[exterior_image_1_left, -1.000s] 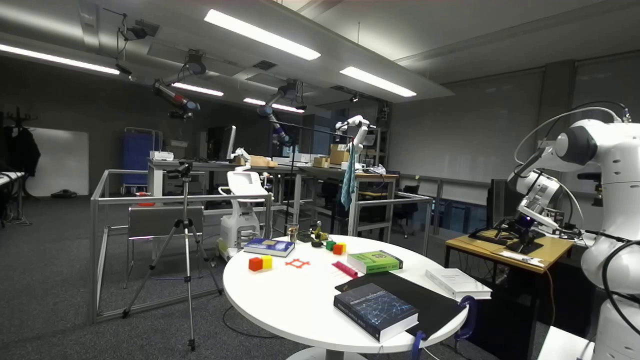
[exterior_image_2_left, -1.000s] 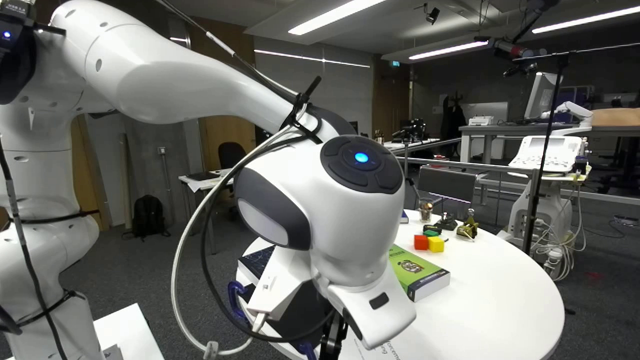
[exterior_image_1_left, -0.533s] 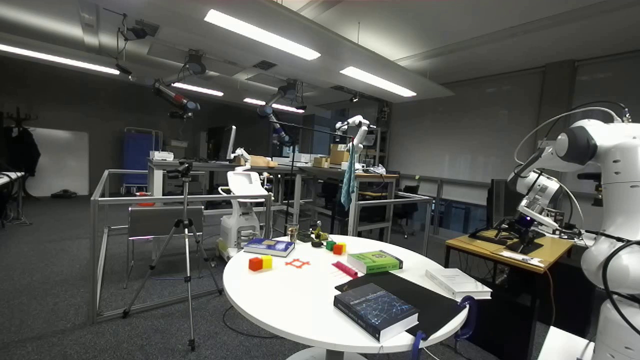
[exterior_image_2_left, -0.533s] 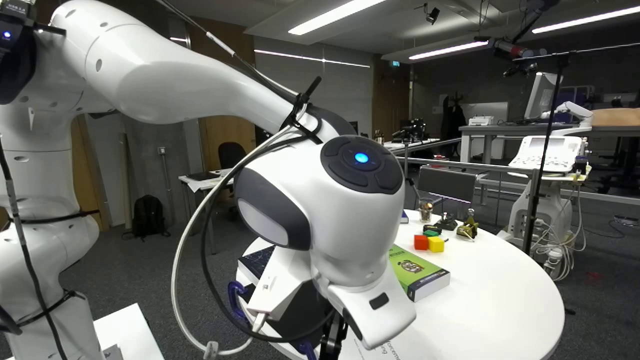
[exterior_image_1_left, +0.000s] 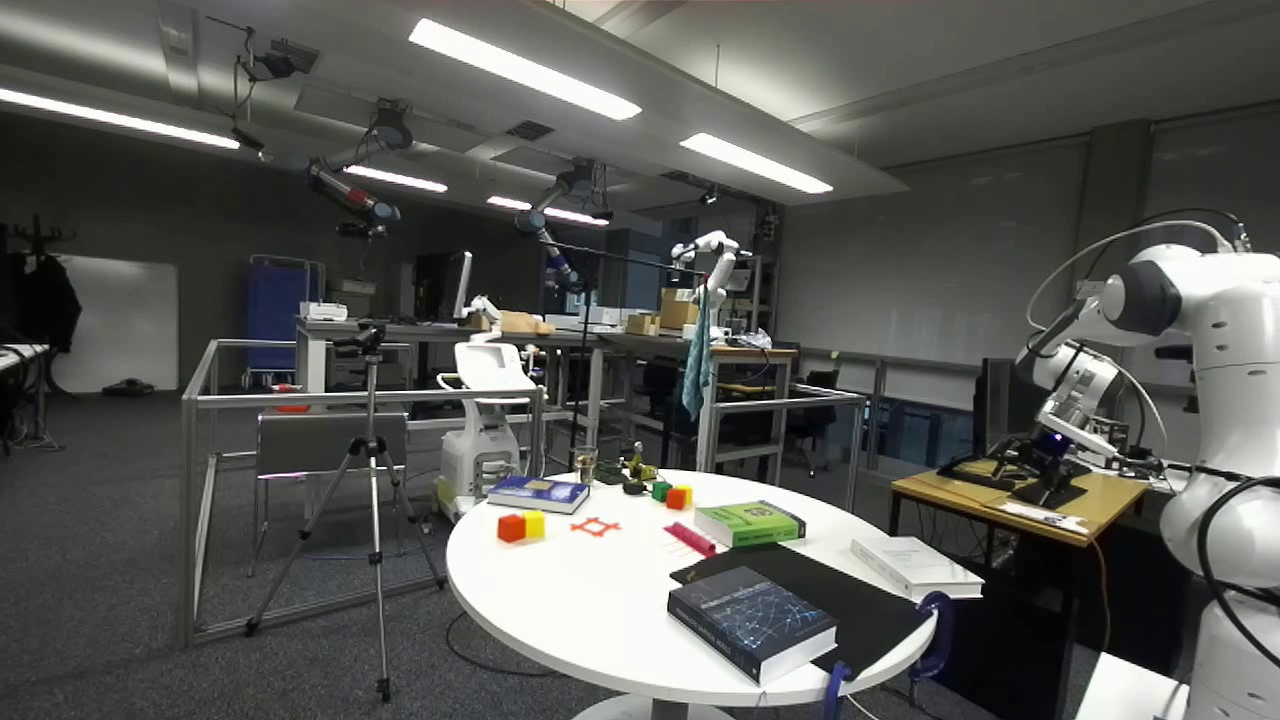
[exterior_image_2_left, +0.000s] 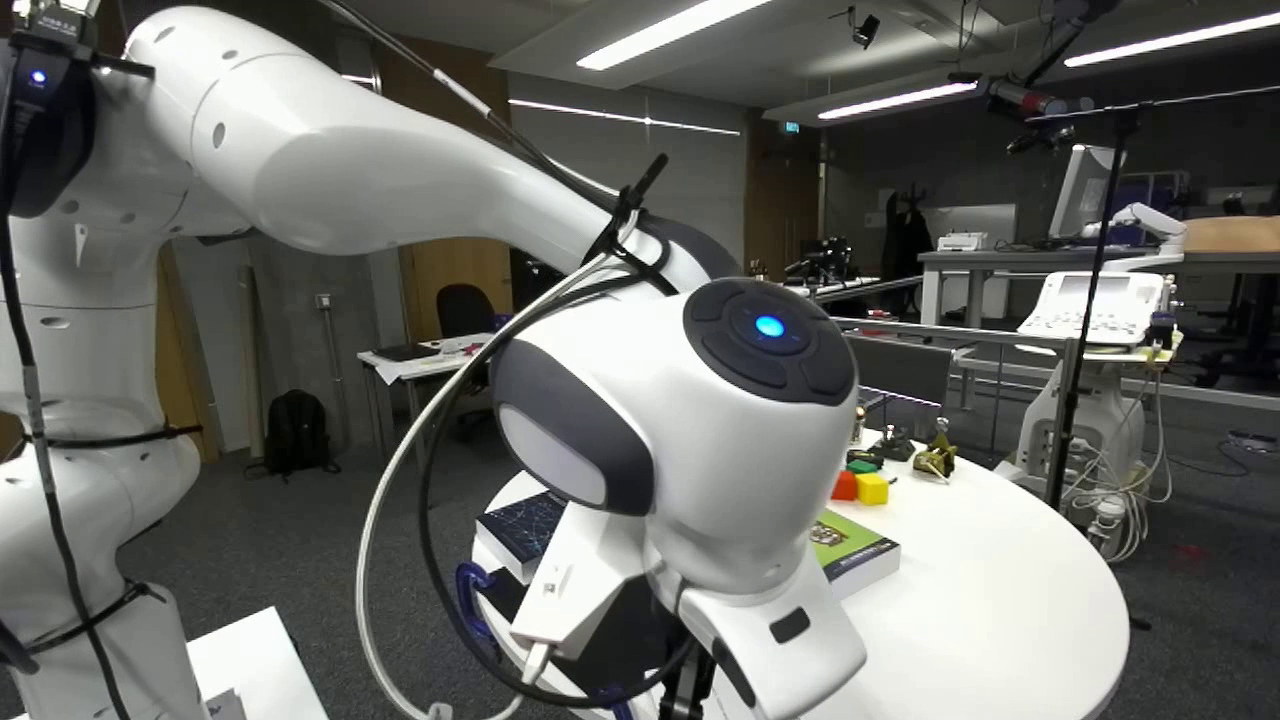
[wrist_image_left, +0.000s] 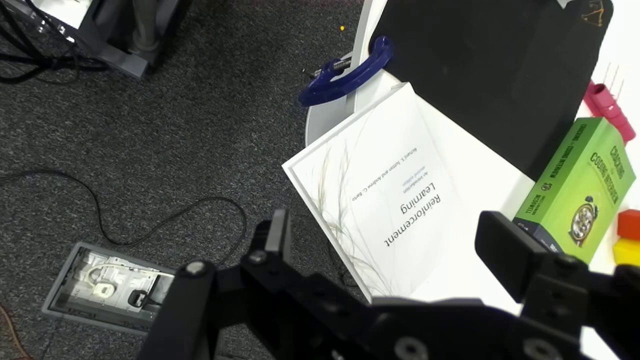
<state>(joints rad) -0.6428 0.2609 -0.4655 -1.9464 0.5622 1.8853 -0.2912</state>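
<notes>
Our arm (exterior_image_2_left: 400, 165) has just shifted slightly, and the gripper (wrist_image_left: 387, 225), fingers spread and empty, points down at the white book (wrist_image_left: 370, 200). The book hasn't moved; it juts past the edge of the tabletop (exterior_image_1_left: 570, 610). We judge this positioning, with nothing grasped yet.

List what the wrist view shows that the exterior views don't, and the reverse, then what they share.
Only the wrist view: an open floor box, and a readable title on the white book.
Only the exterior views: a blue book and a tripod in an exterior view; ceiling lights in both exterior views.
Shared: the white book, a green book, a black mat, a blue clamp and the white table.
</notes>
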